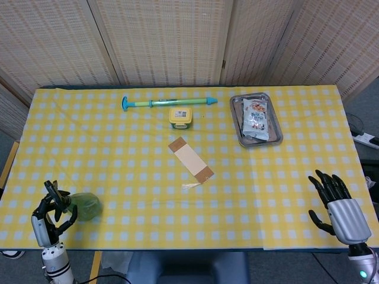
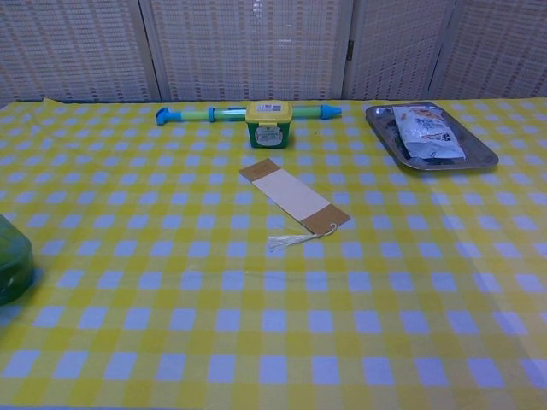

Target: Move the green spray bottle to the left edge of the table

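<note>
At bench front-left corner: green spray bottle (image 1: 83,206) tilted, my left hand (image 1: 48,213) fingers grasping its neck | right hand (image 1: 337,204) front-right, fingers spread, holding nothing | around: one flat bookmark (image 1: 190,160), one yellow-lidded tub (image 1: 180,117), one long water squirter (image 1: 169,103), one metal tray (image 1: 240,121) with one snack packet (image 1: 255,118)

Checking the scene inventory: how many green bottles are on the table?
1. The spray bottle sits at the table's near-left corner, with the left hand around its nozzle end. The chest view shows only its edge; no others are visible.
</note>
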### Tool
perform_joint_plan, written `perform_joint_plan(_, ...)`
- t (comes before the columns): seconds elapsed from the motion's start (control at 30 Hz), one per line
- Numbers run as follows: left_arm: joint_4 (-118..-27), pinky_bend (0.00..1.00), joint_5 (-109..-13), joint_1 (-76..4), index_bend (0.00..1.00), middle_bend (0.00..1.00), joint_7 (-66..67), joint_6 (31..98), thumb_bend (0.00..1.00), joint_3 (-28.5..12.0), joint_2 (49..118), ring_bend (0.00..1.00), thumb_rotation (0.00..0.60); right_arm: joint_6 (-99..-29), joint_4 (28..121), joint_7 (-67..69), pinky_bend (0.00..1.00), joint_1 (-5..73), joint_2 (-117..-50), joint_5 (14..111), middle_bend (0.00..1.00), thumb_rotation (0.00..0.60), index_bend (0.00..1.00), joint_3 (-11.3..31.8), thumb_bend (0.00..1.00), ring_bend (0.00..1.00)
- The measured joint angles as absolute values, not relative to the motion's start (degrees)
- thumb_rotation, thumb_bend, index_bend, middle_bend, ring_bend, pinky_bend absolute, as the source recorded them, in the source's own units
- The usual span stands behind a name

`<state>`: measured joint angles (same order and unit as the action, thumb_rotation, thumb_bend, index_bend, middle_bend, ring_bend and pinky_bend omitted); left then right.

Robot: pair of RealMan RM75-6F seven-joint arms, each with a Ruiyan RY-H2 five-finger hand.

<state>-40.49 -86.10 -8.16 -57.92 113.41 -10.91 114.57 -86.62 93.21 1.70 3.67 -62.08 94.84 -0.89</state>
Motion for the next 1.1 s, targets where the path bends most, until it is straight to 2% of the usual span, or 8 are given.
perform_joint_plan(0.33, -40.8, 1.00, -85.7, -8.7, 0.39, 0.41, -57.7, 112.0, 0.28, -11.9, 114.0, 1.00, 0.598, -86.5, 93.3, 1.3, 0.00, 3.8, -62.2, 95.1, 0.00, 0.600, 0.00, -1.0, 0.39, 0.00)
perform_joint_plan(0.5, -41.7, 1.00, -85.6, -9.0, 0.36, 0.39, -57.3, 111.7, 0.26, -12.5, 113.4, 1.00, 0.565, -86.5, 93.2, 1.4, 0.00, 3.7, -62.2, 95.1, 0.00, 0.600, 0.00, -1.0, 0.39, 0.00)
perform_joint_plan(0.63, -42.3, 1.00, -86.0, -9.2, 0.33, 0.37, -56.9, 112.1, 0.24, -12.7, 113.0, 1.00, 0.454, -86.5, 93.2, 1.3, 0.00, 3.8, -62.3, 95.0, 0.00, 0.600, 0.00, -1.0, 0.39, 0.00)
perform_joint_plan(0.8, -43.0, 1.00, -86.1, -9.2, 0.31, 0.33, -56.1, 112.0, 0.22, -12.7, 112.7, 1.00, 0.350, -86.6, 93.3, 1.3, 0.00, 3.7, -62.2, 95.2, 0.00, 0.600, 0.00, -1.1, 0.39, 0.00)
perform_joint_plan(0.87, -43.1, 1.00, -86.1, -9.2, 0.30, 0.33, -55.9, 111.7, 0.22, -12.6, 112.5, 1.00, 0.230, -86.7, 93.3, 1.3, 0.00, 3.7, -62.2, 95.2, 0.00, 0.600, 0.00, -1.1, 0.39, 0.00)
perform_joint_plan(0.93, -42.9, 1.00, -86.3, -9.1, 0.29, 0.32, -55.7, 111.5, 0.21, -12.3, 112.2, 1.00, 0.041, -86.8, 93.2, 1.4, 0.00, 3.7, -62.2, 95.2, 0.00, 0.600, 0.00, -1.1, 0.39, 0.00)
perform_joint_plan(1.0, -42.6, 1.00, -86.4, -8.8, 0.28, 0.32, -55.7, 111.3, 0.21, -11.9, 112.1, 1.00, 0.000, -86.8, 93.2, 1.4, 0.00, 3.7, -62.2, 95.1, 0.00, 0.600, 0.00, -1.0, 0.39, 0.00)
perform_joint_plan(1.1, -41.5, 1.00, -86.3, -7.9, 0.26, 0.30, -56.0, 111.1, 0.20, -11.3, 112.2, 1.00, 0.000, -86.7, 93.2, 1.3, 0.00, 3.7, -62.2, 95.1, 0.00, 0.600, 0.00, -1.0, 0.39, 0.00)
